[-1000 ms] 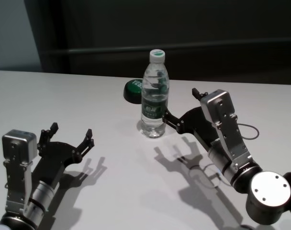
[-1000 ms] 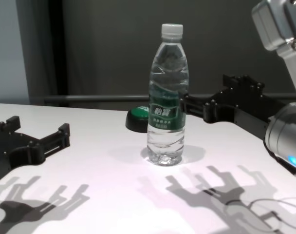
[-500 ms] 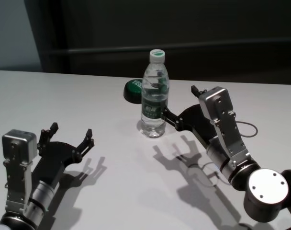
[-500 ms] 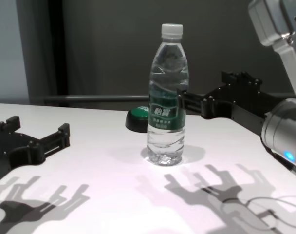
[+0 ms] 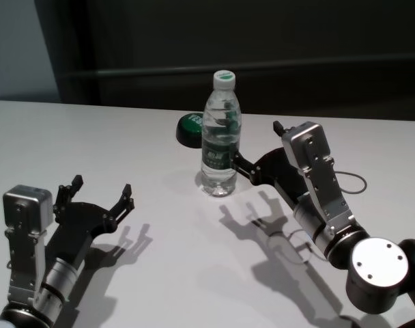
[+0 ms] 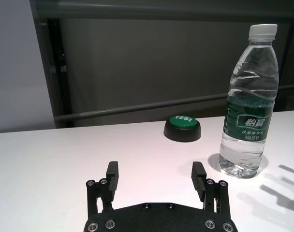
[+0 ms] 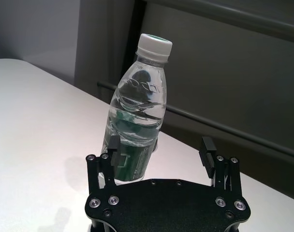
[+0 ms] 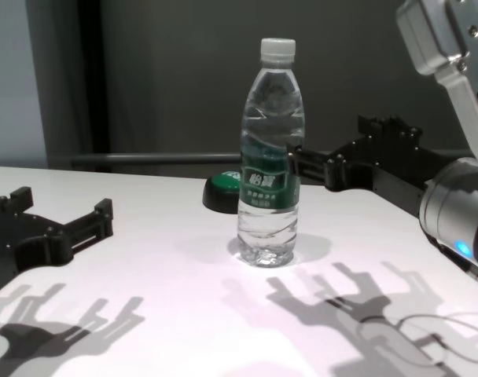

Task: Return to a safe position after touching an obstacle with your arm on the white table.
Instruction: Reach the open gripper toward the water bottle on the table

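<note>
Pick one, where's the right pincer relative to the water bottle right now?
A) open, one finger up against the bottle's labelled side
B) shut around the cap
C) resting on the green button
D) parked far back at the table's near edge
A: the right pincer is open, and one of its fingers sits against the labelled side of the upright water bottle; whether they actually touch can't be told.

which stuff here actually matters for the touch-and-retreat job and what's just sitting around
Part of the job:
- water bottle, upright, the obstacle
- white table it stands on
- right gripper, open, one finger at the bottle's label
- left gripper, open and parked over the table's near left

Just lying about:
- green button behind the bottle
</note>
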